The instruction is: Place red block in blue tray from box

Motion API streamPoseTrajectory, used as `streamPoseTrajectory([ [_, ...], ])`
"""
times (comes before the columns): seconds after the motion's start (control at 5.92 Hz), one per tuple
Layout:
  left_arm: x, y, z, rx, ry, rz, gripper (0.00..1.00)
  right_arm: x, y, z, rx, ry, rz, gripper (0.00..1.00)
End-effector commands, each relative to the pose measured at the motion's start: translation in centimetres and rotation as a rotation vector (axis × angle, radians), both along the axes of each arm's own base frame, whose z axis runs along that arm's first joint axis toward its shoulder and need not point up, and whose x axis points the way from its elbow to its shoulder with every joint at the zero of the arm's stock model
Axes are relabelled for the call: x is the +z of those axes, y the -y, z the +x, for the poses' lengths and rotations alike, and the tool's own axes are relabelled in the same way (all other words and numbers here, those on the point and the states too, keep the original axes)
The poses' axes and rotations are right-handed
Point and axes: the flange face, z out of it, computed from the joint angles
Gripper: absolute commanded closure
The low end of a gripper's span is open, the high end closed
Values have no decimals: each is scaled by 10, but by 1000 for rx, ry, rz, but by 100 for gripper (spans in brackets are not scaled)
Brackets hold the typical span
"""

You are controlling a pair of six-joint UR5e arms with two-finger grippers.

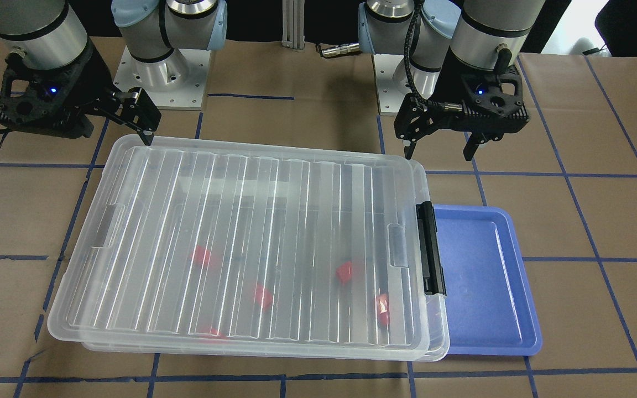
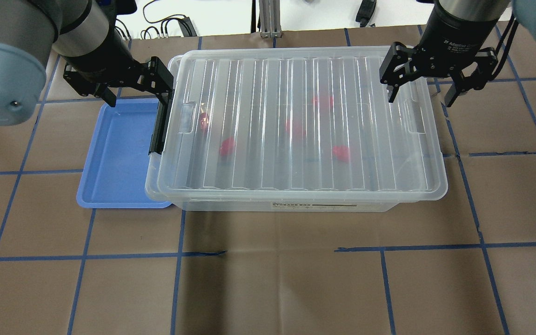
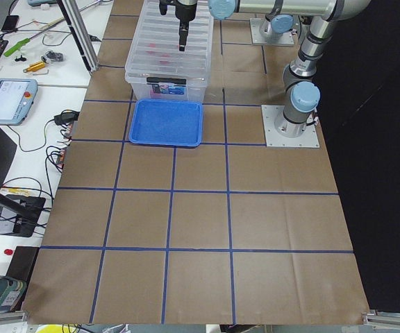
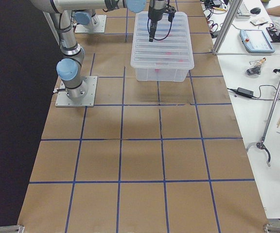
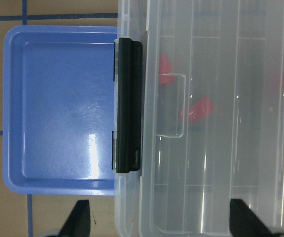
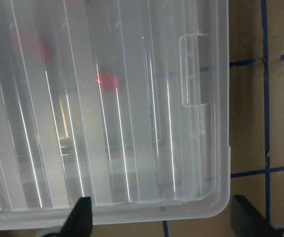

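Note:
The box (image 2: 296, 125) is a clear bin with its ribbed lid on and a black latch (image 2: 158, 125) on its left end. Several red blocks lie inside, seen through the lid, among them one (image 2: 227, 146) near the latch end and one (image 2: 341, 152) further right. The blue tray (image 2: 114, 153) is empty and lies against the latch end. My left gripper (image 2: 137, 93) is open and empty above the latch and the tray's near edge; its wrist view shows the latch (image 5: 127, 103) and tray (image 5: 63, 108). My right gripper (image 2: 421, 95) is open and empty above the lid's near right corner (image 6: 201, 197).
The table is covered with brown paper marked by a blue tape grid. The two arm bases (image 1: 163, 83) (image 1: 401, 83) stand behind the box. Benches with cables and tools run along the table's far side (image 3: 19, 90).

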Motion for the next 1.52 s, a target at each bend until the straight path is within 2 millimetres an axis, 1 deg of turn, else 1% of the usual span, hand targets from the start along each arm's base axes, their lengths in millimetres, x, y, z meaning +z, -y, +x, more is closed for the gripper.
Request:
streamPoseTrajectory([
  [0.0,0,0,0,0,0,0,2,0,0,0,-3,-6,1,0],
  [0.17,0,0,0,0,0,-2,2,1,1,0,3,-6,-12,0],
  [0.34,0,0,0,0,0,0,2,-4,5,-6,12,-8,-6,0],
  [0.51,0,0,0,0,0,0,2,-16,11,-26,47,4,10,0],
  [0.68,0,0,0,0,0,0,2,-41,17,-68,9,11,16,0],
  [0.85,0,0,0,0,0,0,2,-76,18,-97,31,14,-6,0],
  [1.01,0,0,-1,-1,0,0,2,-109,15,-102,32,1,-40,0],
  [1.18,0,0,-1,-1,0,0,2,-139,6,-103,24,2,-32,0],
  [1.35,0,0,0,0,-2,-1,2,-150,2,-115,0,7,-17,0],
])
